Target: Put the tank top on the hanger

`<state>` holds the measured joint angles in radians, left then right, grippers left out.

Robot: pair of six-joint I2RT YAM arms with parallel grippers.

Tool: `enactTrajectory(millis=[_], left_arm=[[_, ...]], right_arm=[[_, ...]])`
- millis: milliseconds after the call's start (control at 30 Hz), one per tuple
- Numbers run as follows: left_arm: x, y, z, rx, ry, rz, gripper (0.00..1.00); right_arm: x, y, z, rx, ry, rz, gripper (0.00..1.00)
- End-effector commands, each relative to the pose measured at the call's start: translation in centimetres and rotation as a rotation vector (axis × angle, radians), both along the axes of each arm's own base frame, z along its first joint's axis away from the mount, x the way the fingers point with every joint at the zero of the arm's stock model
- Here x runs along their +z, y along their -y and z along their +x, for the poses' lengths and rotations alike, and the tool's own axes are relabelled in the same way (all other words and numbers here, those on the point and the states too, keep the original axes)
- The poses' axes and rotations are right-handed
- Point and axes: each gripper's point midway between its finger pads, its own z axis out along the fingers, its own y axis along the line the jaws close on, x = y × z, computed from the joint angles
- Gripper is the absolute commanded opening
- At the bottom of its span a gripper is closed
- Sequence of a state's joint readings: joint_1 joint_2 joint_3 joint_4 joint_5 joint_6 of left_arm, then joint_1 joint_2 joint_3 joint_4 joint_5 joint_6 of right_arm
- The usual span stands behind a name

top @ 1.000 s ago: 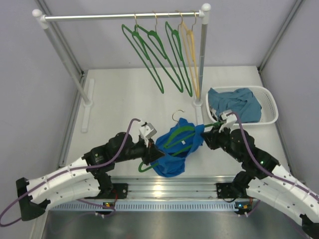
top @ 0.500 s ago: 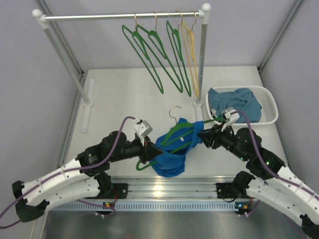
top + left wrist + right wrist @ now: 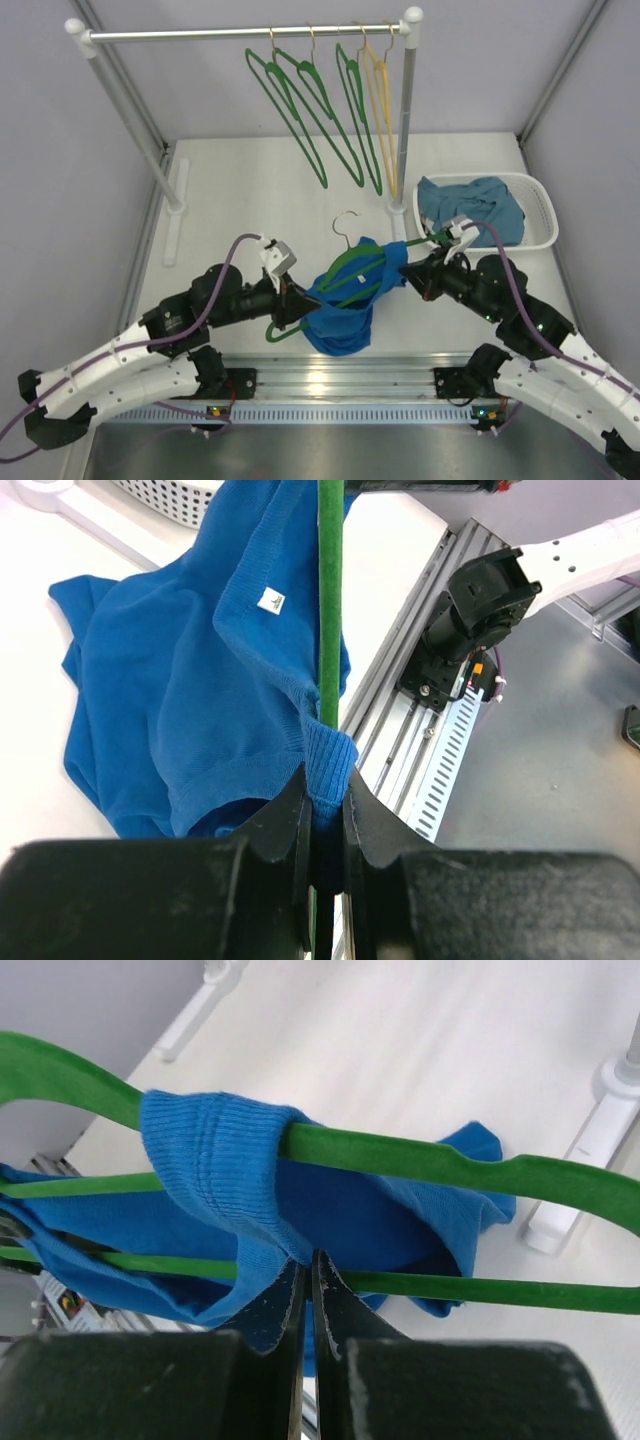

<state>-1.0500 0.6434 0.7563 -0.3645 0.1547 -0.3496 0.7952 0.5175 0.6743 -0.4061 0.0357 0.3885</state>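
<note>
top external view: you see the tank top [image 3: 345, 305] draped over the hanger [image 3: 350, 263] near the front edge of the table [image 3: 250, 195], between the two arms (its lower folds appear to rest on the tabletop). behind it, spare green hangers [image 3: 300, 100] and a yellow hanger [image 3: 381, 90] hang from the rail [image 3: 240, 33], and a teal garment [image 3: 470, 210] lies in the white basket [image 3: 548, 222] at right. left wrist view: the left gripper [image 3: 325, 795] has its fingers pressed together on a ribbed fold of the blue cloth, and the green hanger bar runs straight out from between them. right wrist view: the right gripper [image 3: 307, 1265] has its fingers nearly touching, pinching blue fabric just below a strap that wraps around the hanger's upper arm.
</note>
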Motion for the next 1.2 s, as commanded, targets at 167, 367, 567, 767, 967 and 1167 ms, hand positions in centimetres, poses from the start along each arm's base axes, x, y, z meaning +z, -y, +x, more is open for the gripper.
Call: enactTrajectory(millis=[167, 367, 567, 767, 967, 1167], left_arm=[[5.6, -0.8, 0.2, 0.023, 0.099, -0.098, 0.0], [8.1, -1.7, 0.4, 0.055, 0.13, -0.134, 0.0], [11.0, -2.9, 0.4, 0.088, 0.167, -0.163, 0.0], [11.5, -3.4, 0.7, 0.112, 0.171, -0.135, 0.0], [12.5, -4.7, 0.3, 0.124, 0.168, -0.129, 0.0], [11.4, -6.2, -0.5, 0.124, 0.145, -0.058, 0.0]], right_arm=[[11.4, 1.9, -1.4, -0.018, 0.151, 0.157, 0.0], [11.9, 1.7, -1.9, 0.007, 0.145, 0.164, 0.0], [10.0, 0.3, -2.1, 0.074, 0.085, 0.12, 0.0], [9.1, 0.1, -1.9, 0.072, 0.073, 0.108, 0.0], [8.3, -0.1, -1.6, 0.073, 0.052, 0.081, 0.17], [8.3, 0.1, -1.2, 0.05, 0.057, 0.068, 0.4]])
